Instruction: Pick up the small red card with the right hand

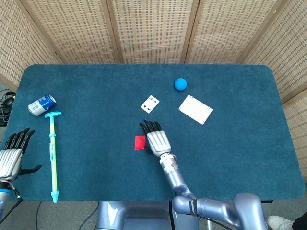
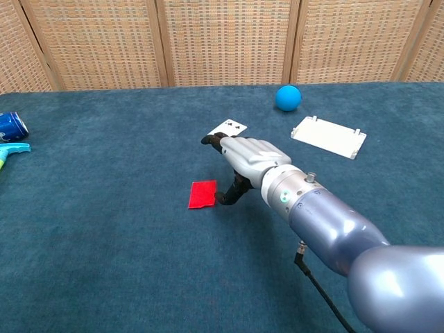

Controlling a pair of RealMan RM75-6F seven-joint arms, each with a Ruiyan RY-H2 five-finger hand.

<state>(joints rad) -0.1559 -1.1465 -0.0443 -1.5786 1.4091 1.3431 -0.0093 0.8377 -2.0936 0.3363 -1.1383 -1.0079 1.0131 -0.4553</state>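
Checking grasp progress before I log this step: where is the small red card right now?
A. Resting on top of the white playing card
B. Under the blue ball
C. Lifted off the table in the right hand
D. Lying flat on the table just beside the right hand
D: the small red card lies flat on the table, next to the right hand, which holds nothing.

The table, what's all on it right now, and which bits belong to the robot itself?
small red card: one, red, flat on the table's middle, just left of the right hand
playing card: one, white, face up, beyond the hand
white plate: one, white rectangular, right of the playing card
ball: one, blue, near the far edge
can: one, blue and white, lying at far left
pump-like tool: one, light blue and green, lying left
table: one, dark teal cloth
right hand: one, silver and black, fingers apart, beside the card
left hand: one, at the left edge, holding nothing
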